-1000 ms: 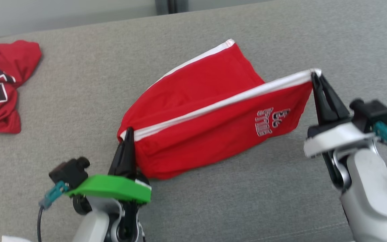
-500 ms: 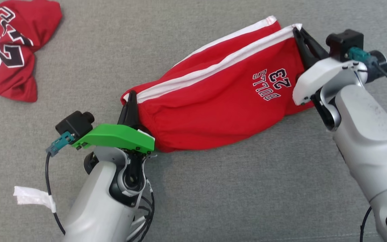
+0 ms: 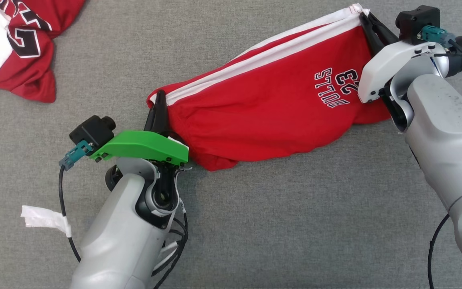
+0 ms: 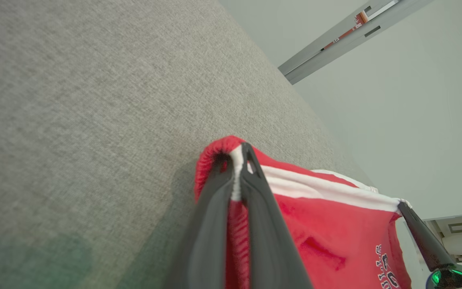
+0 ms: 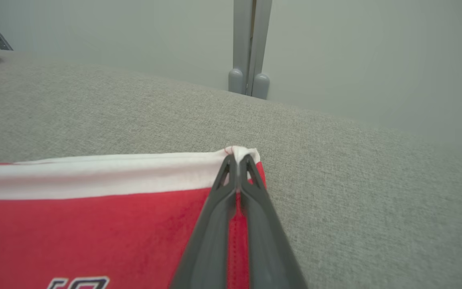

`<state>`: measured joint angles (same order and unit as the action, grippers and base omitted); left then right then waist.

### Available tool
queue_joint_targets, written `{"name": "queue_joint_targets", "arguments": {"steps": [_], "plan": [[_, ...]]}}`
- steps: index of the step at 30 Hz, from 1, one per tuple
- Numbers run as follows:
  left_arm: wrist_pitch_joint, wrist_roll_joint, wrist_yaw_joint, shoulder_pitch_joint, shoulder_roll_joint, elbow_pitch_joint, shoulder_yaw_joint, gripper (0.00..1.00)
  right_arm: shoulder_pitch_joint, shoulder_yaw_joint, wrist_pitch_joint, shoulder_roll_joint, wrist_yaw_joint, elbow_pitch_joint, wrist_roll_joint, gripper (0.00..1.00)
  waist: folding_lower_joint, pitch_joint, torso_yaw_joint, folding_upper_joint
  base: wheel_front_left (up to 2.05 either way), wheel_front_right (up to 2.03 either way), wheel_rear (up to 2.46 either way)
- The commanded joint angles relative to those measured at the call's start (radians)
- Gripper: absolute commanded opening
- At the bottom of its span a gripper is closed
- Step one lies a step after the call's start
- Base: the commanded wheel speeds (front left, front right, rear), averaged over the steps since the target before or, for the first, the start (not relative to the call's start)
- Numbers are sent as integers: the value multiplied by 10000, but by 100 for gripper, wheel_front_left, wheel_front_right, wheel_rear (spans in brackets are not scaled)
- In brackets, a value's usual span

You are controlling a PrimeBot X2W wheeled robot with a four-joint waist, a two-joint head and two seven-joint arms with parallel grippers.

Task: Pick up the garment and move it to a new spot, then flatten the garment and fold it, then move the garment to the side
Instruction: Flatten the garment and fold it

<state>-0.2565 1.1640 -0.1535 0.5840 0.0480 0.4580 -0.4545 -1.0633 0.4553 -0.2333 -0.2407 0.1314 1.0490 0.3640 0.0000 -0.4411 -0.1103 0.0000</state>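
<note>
Red shorts (image 3: pixel 263 112) are hanging stretched between the 2 grippers, their lower fold sagging onto the grey cushion (image 3: pixel 279 224). The left gripper (image 3: pixel 159 102) is pinching the gathered end and the right gripper (image 3: pixel 369 20) the white-striped corner, both sets of jaws pressed tight on cloth. Since 1 second ago the head camera is tilting downward, and the far layer is closing in beside the near stripe. The fold seems under way, with flattening already past.
</note>
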Motion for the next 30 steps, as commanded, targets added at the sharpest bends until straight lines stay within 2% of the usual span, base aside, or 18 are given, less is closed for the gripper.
{"name": "queue_joint_targets", "arguments": {"steps": [1,2,3,4,5,6,9,13,21,25,30], "plan": [[-59,-211,-3,204,47,91,-57,44,-202,119,-94,-35,-14,148,107,0,0,3,-36,0,0,0,0],[-72,-259,11,236,47,115,-76,87,-263,181,-114,-49,-14,232,160,0,0,9,-52,0,0,0,0],[-86,-430,8,269,47,148,-136,100,-330,251,-146,-65,-14,323,207,0,0,22,-78,0,0,0,0],[-95,-582,30,286,45,158,-182,100,-372,292,-157,-80,-14,388,269,16,0,35,-99,0,0,0,0],[-91,-741,61,276,48,140,-191,100,-413,343,-184,-95,-14,469,320,56,0,53,-125,0,0,0,0],[-91,-895,78,245,50,107,-180,100,-438,384,-198,-99,-14,532,372,100,0,71,-144,0,0,0,0],[-95,-1162,151,-139,66,-169,80,100,-509,524,-265,-150,-14,626,479,100,0,182,-194,0,0,0,0],[-90,-1775,294,-726,388,-717,345,100,-375,689,-321,-194,-14,671,643,100,0,419,-175,0,0,0,0],[-80,-2735,210,-2061,1095,-1596,74,100,125,1063,-325,-518,-14,846,1054,100,0,1121,-132,0,0,0,0],[-80,-3516,31,-2616,1407,-2319,259,100,413,1326,102,-613,-14,1063,1476,100,0,1541,-123,0,0,0,0],[-79,-4355,-172,-3335,1516,-3062,592,100,798,1706,891,-759,-14,987,2108,100,0,1979,-144,0,0,0,0]]}}
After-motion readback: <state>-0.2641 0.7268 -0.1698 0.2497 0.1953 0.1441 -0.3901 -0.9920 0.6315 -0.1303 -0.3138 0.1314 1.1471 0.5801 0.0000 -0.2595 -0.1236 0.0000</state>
